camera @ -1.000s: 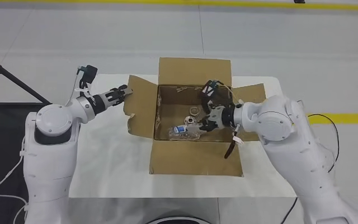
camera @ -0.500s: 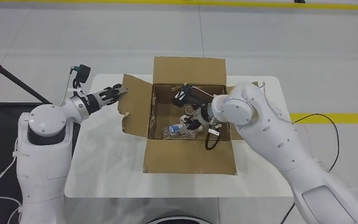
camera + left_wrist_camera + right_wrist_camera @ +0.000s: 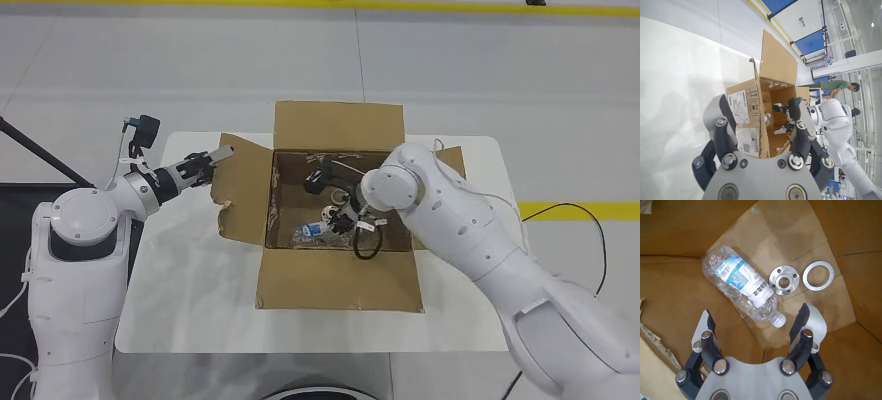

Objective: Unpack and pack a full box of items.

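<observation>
The right claw [image 3: 755, 312] is spread wide inside the box [image 3: 338, 282], above the cap end of the plastic bottle [image 3: 740, 285] lying on the box floor. A flange [image 3: 784, 280] and a ring [image 3: 818, 275] lie beside the bottle. The left claw [image 3: 761, 102], also wide, straddles the side flap [image 3: 245, 190] edge.

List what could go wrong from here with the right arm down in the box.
1. The crumpled bottle lies slanted ahead of the open right gripper; closing near its cap could squirt it aside.
2. The flange and ring lie flat close beside it and may get knocked.
3. The left gripper is open around the box flap, so the box may shift.
</observation>
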Motion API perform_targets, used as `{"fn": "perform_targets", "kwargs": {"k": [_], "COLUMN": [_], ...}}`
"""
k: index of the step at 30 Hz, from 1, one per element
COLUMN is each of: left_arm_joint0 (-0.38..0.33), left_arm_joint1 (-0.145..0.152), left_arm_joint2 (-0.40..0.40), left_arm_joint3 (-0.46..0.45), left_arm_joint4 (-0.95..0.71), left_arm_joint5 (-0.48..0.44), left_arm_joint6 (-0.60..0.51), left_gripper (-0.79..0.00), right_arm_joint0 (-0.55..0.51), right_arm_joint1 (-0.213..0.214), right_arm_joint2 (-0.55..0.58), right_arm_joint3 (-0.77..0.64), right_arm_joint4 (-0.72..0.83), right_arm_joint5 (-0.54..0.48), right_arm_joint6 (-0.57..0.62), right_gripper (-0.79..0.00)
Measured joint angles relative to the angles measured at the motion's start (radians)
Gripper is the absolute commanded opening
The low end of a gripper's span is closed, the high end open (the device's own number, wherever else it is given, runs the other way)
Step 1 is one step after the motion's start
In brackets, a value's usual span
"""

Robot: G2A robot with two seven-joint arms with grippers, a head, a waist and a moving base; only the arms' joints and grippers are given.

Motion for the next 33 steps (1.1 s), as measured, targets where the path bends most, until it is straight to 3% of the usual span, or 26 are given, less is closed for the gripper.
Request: {"fn": "perform_targets", "kwargs": {"k": [9,13,16,18,19,20,23,25,26,33], "left_arm_joint0": [0.000,0.000,0.000,0.000,0.000,0.000,0.000,0.000,0.000,0.000], "left_arm_joint1": [0.000,0.000,0.000,0.000,0.000,0.000,0.000,0.000,0.000,0.000], "left_arm_joint2": [0.000,0.000,0.000,0.000,0.000,0.000,0.000,0.000,0.000,0.000], "left_arm_joint3": [0.000,0.000,0.000,0.000,0.000,0.000,0.000,0.000,0.000,0.000], "left_arm_joint4": [0.000,0.000,0.000,0.000,0.000,0.000,0.000,0.000,0.000,0.000], "left_arm_joint5": [0.000,0.000,0.000,0.000,0.000,0.000,0.000,0.000,0.000,0.000], "left_arm_joint6": [0.000,0.000,0.000,0.000,0.000,0.000,0.000,0.000,0.000,0.000], "left_gripper": [0.000,0.000,0.000,0.000,0.000,0.000,0.000,0.000,0.000,0.000], "right_arm_joint0": [0.013,0.022,0.024,0.025,0.026,0.027,0.032,0.036,0.039,0.056], "right_arm_joint1": [-0.055,-0.079,-0.093,-0.103,-0.107,-0.112,-0.125,-0.131,-0.135,-0.146], "right_arm_joint2": [-0.057,-0.078,-0.084,-0.089,-0.091,-0.094,-0.098,-0.098,-0.098,-0.081], "right_arm_joint3": [0.110,0.155,0.182,0.204,0.212,0.223,0.247,0.261,0.270,0.298], "right_arm_joint4": [0.014,0.004,0.002,0.004,0.005,0.006,0.006,0.006,0.006,0.031], "right_arm_joint5": [-0.020,-0.018,-0.019,-0.027,-0.031,-0.035,-0.042,-0.046,-0.050,-0.096], "right_arm_joint6": [0.010,0.007,-0.010,-0.013,-0.013,-0.013,-0.017,-0.017,-0.017,-0.012], "right_gripper": [0.000,-0.089,-0.105,-0.212,-0.360,-0.437,-0.585,-0.751,-0.785,-0.785]}}
